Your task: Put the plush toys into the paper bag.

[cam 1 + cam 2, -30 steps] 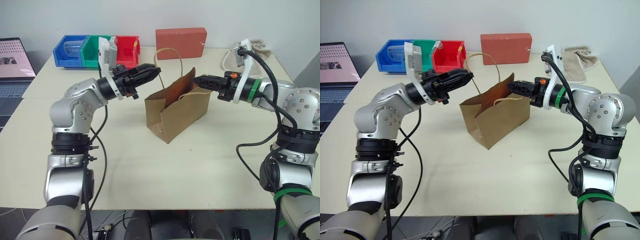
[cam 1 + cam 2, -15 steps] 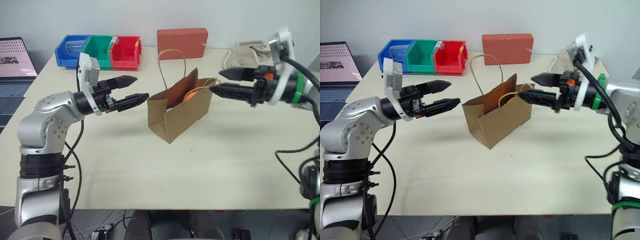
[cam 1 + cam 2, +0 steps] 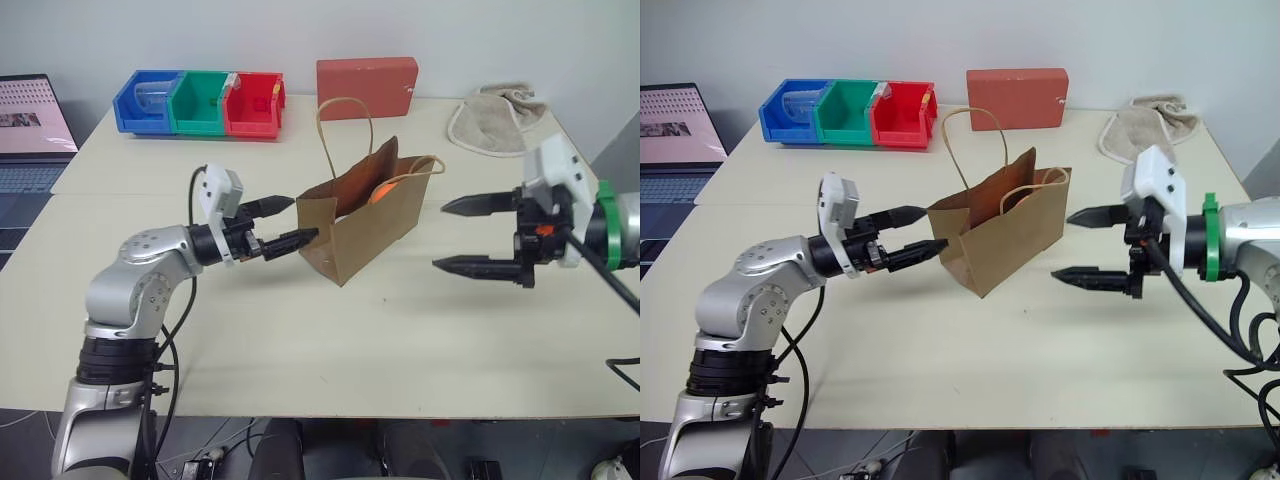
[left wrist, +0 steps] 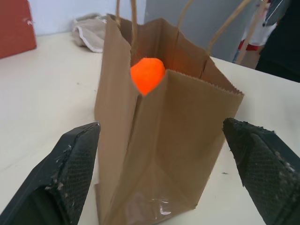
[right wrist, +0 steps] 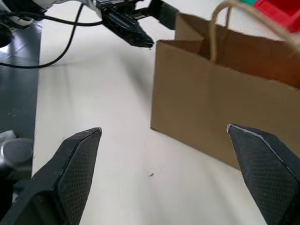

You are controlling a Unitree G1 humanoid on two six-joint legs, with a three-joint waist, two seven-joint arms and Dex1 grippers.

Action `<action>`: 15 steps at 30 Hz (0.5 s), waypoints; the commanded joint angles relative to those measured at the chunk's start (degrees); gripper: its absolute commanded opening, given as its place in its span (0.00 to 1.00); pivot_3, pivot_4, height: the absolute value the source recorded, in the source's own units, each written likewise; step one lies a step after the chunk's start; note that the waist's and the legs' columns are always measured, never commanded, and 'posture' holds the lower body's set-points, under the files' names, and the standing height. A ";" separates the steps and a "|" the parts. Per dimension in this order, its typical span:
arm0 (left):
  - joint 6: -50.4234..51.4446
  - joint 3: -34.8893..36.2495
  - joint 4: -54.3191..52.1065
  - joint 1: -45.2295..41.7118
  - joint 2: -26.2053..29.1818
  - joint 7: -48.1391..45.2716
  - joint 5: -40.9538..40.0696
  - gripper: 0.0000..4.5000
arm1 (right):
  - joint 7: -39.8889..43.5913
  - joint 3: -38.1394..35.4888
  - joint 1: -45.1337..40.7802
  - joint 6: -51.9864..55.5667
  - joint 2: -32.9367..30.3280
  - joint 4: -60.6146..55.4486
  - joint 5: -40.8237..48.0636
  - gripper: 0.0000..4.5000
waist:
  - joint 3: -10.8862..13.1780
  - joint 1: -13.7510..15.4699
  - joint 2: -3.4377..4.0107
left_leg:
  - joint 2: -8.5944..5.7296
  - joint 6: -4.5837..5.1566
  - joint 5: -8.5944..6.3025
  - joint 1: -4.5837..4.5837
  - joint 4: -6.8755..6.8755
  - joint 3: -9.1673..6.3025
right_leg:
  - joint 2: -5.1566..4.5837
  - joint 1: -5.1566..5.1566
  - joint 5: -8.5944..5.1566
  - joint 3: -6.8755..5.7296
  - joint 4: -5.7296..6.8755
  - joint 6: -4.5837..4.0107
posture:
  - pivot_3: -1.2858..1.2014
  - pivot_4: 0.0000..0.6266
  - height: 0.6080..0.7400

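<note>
While the orange plush carrot (image 4: 147, 75) sits in the brown paper bag (image 3: 372, 225), both end effectors, left (image 3: 288, 224) and right (image 3: 462, 236), gape wide and empty, with the left one moving in on the bag.

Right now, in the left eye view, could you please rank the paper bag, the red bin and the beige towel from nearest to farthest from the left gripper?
1. The paper bag, just past the open left gripper, mid-table.
2. The red bin, at the table's far edge, on the left.
3. The beige towel, at the far right corner, beyond the bag.
</note>
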 commanded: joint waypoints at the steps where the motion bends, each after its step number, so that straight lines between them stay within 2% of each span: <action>1: -0.55 0.82 -3.45 0.17 0.35 -0.58 -1.11 0.99 | -0.52 -0.89 0.10 -1.12 -0.73 -1.47 0.42 1.00 | 0.00 0.00 0.00 | 0.00 0.00 0.00 0.00 -0.01 -0.01 | 0.00 0.00 0.00 -0.01 0.01 0.00 | 0.52 0.24 1.00; 9: 0.13 -0.14 -8.74 2.85 -2.25 3.04 -0.95 0.99 | -1.61 -0.11 1.11 -0.89 -0.26 -3.87 1.63 1.00 | 0.00 0.03 0.00 | 0.00 0.00 0.00 0.01 -0.02 -0.02 | 0.00 0.01 0.00 -0.01 0.01 0.00 | 0.52 0.24 1.00; 15: -1.90 -3.07 -8.47 3.26 -6.77 9.41 3.26 0.99 | -3.07 1.28 0.61 -0.93 1.26 -4.75 1.83 1.00 | 0.00 0.12 0.00 | -0.01 0.00 0.00 0.01 0.03 -0.02 | 0.00 0.05 0.01 -0.01 0.00 0.01 | 0.52 0.24 1.00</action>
